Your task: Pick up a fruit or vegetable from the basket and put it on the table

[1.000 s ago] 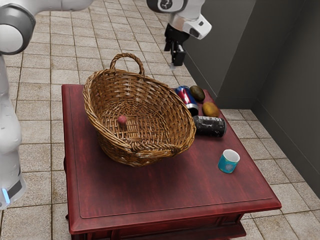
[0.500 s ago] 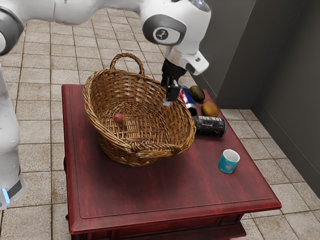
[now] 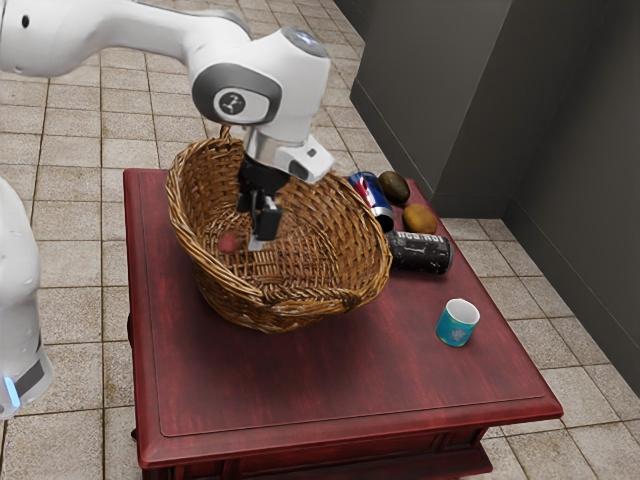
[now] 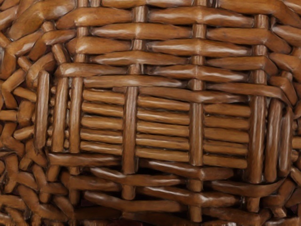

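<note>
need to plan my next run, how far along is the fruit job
Looks done: the reach, with the gripper down at the basket. In hand: lining up, it seems, on the small reddish fruit, which shows beside the gripper in the exterior view, inside the basket. Left: grasping it, lifting it over the rim and putting it on the table.

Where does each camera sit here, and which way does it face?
Exterior view: at the arm's side, looking down across the table and basket; the arm and gripper show.
Wrist view: on the arm's hand, facing down at the basket's woven bottom.
Both share the basket's inside.
</note>
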{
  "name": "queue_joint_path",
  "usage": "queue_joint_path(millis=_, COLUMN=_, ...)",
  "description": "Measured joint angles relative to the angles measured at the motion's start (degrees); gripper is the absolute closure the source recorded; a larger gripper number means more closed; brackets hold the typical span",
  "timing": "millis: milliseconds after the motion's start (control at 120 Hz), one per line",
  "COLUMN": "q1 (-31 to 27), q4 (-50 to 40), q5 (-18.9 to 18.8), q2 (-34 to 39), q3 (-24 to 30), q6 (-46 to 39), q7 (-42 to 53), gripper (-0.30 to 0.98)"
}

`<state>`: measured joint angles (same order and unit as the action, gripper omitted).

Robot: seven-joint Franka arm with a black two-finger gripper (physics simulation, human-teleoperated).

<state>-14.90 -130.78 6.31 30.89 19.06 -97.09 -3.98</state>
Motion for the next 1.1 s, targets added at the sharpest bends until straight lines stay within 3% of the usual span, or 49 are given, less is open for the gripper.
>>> queue_joint_path(millis=400, q1=0.77, q4=-0.86, q5=0.71, q2=3.23, q3=-0.55, q6=4.02, q7=-3.46, gripper=0.0)
queue_joint_path(millis=1100, q1=-1.99, q4=-1.28, q5=-0.05, q2=-1.42, q3=-0.09, q6=3.99, q7=-6.36, gripper=0.0)
